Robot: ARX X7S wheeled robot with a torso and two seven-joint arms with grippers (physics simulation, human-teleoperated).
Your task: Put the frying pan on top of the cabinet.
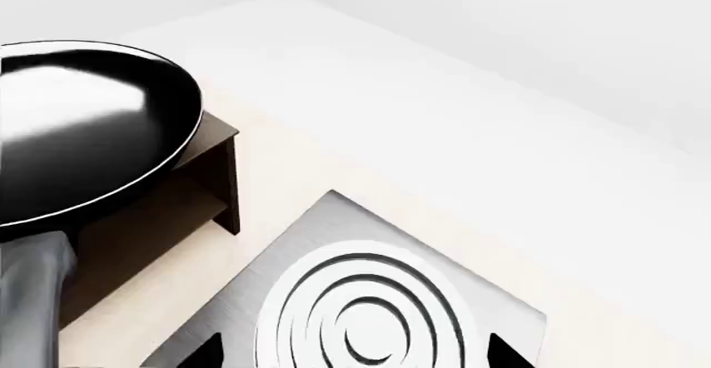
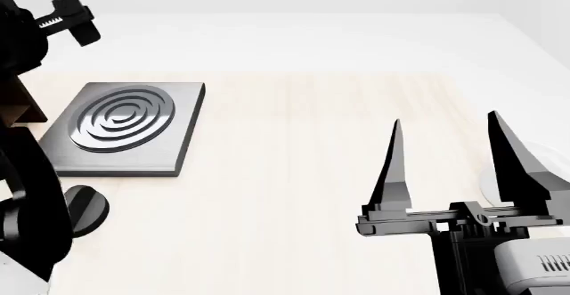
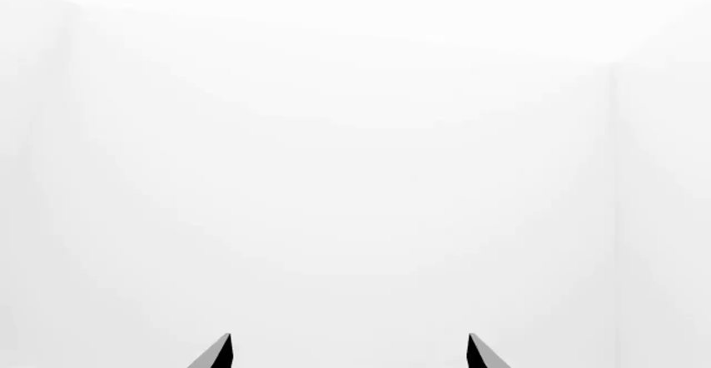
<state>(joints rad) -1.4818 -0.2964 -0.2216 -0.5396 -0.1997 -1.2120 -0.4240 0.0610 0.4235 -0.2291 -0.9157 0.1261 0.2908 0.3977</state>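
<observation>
The frying pan, black and glossy with a thin pale rim, lies on the flat top of the dark brown cabinet in the left wrist view. Its grey handle sticks out past the cabinet's hollow side. My left gripper is open and empty, with only its two dark fingertips showing above the hob, apart from the pan. In the head view only a brown sliver of the cabinet shows behind my left arm, and the pan is hidden. My right gripper is open and empty at the right; it also shows in the right wrist view.
The grey square hob with rings lies beside the cabinet on the pale table and shows in the left wrist view too. A white plate lies at the right edge behind the right gripper's fingers.
</observation>
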